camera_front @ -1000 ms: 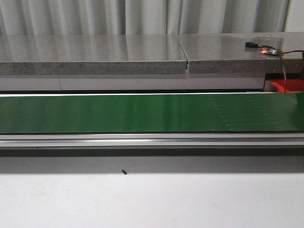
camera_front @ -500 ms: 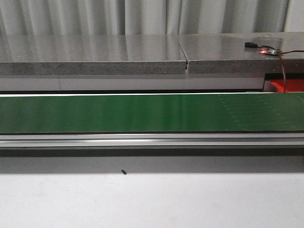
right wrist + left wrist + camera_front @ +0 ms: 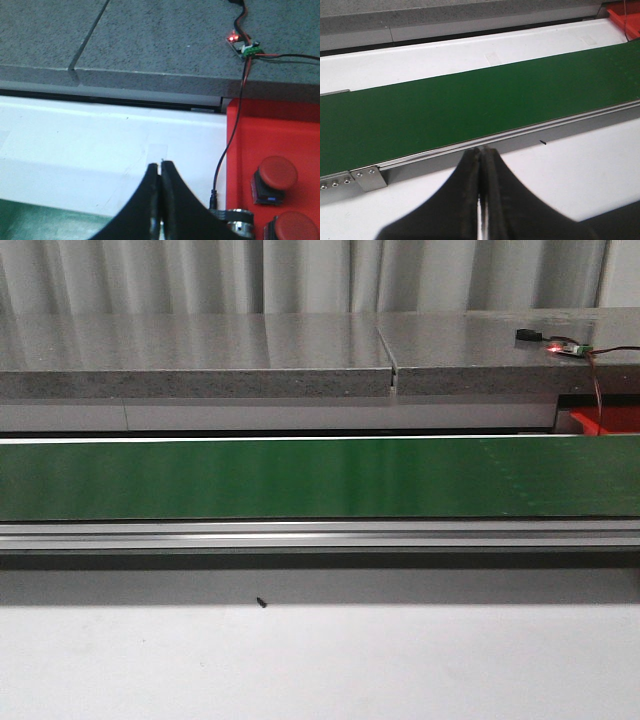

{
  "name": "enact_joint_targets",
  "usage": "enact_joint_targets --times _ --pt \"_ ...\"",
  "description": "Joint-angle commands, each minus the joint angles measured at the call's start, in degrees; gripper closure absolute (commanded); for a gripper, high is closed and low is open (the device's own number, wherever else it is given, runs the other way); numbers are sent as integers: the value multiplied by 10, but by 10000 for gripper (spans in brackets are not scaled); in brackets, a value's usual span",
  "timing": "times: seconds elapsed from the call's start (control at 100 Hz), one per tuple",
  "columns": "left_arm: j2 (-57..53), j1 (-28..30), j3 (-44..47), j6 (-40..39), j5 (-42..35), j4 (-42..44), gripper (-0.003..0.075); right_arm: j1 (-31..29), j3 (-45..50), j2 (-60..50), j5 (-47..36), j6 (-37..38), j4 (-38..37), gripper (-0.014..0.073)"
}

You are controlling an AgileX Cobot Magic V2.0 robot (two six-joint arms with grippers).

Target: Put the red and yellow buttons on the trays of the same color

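The red tray [image 3: 260, 135] lies beside my right gripper, with two red buttons [image 3: 274, 179] [image 3: 295, 229] on it; its corner shows at the far right in the front view [image 3: 612, 420] and in the left wrist view [image 3: 626, 20]. No yellow button or yellow tray is in view. My right gripper [image 3: 161, 164] is shut and empty, over the white strip behind the green belt [image 3: 320, 478]. My left gripper [image 3: 481, 150] is shut and empty, over the white table at the belt's near rail [image 3: 520, 134]. Neither gripper shows in the front view.
A grey stone counter [image 3: 200, 350] runs behind the belt. A small circuit board with a red light [image 3: 242, 45] and wires lies on it; a black cable [image 3: 225, 155] runs down past the red tray. A tiny black speck [image 3: 261, 602] lies on the white table.
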Motion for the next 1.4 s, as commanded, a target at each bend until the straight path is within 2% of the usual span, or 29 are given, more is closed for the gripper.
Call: enact_joint_targets --times 0.0,0.35,0.64,0.88,1.13,1.39 --pt "4 -4 -14 -5 -39 -8 739 12 26 -62 -39 -1 16 657" --pt "4 -4 -14 -5 -39 -8 739 54 152 -186 -44 -1 18 657" --pt "4 -4 -14 -5 -67 -7 739 55 251 -321 -74 -1 20 660" --pt "4 -4 -14 -5 -68 -7 738 55 316 -435 -64 -1 20 660" --pt "4 -4 -14 -5 -71 -7 739 55 338 -521 -22 -1 23 660" --pt "13 -4 -14 -12 -75 -7 739 55 338 -526 -5 -1 23 660"
